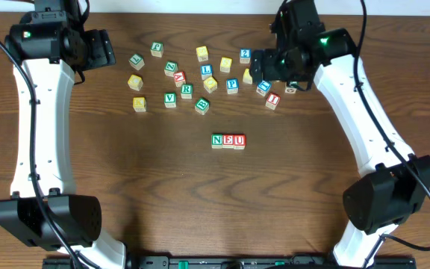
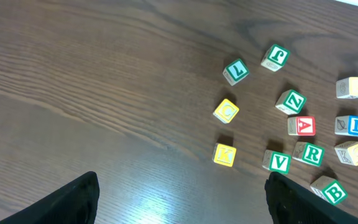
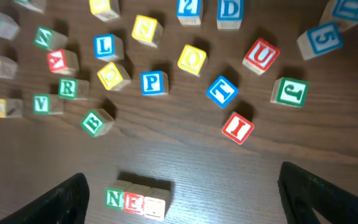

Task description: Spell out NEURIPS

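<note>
At the middle of the table point(image 1: 125, 157) stands the N-E-U row point(image 1: 228, 140): three cubes in a straight line, side touching side, reading N, E, U from left to right. The other cubes lie scattered well apart from it, toward the far edge.

Among them, the green R cube point(image 1: 187, 90) sits just beside a green V cube point(image 1: 170, 98). The blue P cube point(image 1: 232, 85) lies further right, near a blue L cube point(image 1: 206, 71). The red I cube point(image 1: 273, 100) lies at the right side of the scatter, turned at an angle, with a blue T cube point(image 1: 263, 87) just beyond it. In the right wrist view, a yellow S cube point(image 3: 145, 28) lies beyond the blue P cube. A second red U cube point(image 3: 260, 55) lies near a green J cube point(image 3: 289, 91), not touching it.

The left gripper point(image 2: 182, 180) hangs over bare wood to the left of the scatter, its claw spread wide and empty. The right gripper point(image 3: 182, 175) hangs above the right part of the scatter, and its claw is open too, holding no cube. The N-E-U row shows low in its view, between the two dark fingers, with the red I cube and blue P cube ahead of it.
</note>
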Action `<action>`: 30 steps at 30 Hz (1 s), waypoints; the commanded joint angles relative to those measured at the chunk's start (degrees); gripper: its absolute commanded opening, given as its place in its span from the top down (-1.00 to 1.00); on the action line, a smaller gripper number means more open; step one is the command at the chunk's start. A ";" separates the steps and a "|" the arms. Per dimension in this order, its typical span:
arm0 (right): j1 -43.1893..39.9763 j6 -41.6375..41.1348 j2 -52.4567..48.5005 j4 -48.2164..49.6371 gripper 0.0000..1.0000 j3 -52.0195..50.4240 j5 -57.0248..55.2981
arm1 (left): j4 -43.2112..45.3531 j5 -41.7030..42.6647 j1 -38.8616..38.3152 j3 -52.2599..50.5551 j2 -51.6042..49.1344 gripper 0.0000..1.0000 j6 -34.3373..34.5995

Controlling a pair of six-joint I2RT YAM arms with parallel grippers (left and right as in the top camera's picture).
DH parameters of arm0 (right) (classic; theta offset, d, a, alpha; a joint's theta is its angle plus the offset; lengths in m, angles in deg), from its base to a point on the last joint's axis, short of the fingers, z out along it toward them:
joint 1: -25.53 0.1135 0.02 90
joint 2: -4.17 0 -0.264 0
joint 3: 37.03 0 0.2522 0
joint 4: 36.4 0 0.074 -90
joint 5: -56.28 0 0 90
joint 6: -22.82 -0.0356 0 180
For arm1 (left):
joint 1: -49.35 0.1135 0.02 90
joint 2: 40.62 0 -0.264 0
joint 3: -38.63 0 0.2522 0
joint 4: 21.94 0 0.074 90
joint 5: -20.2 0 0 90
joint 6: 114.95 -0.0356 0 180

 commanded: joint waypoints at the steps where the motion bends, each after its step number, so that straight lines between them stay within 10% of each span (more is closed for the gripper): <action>1: -0.81 -0.39 -0.48 -0.61 -0.80 3.48 -0.57 | 0.63 0.55 0.02 -0.02 0.04 -0.68 -0.57; 30: -1.88 -2.73 -0.59 0.48 -0.80 4.66 -3.13 | 2.47 0.61 -2.93 -0.13 -4.11 -0.68 3.34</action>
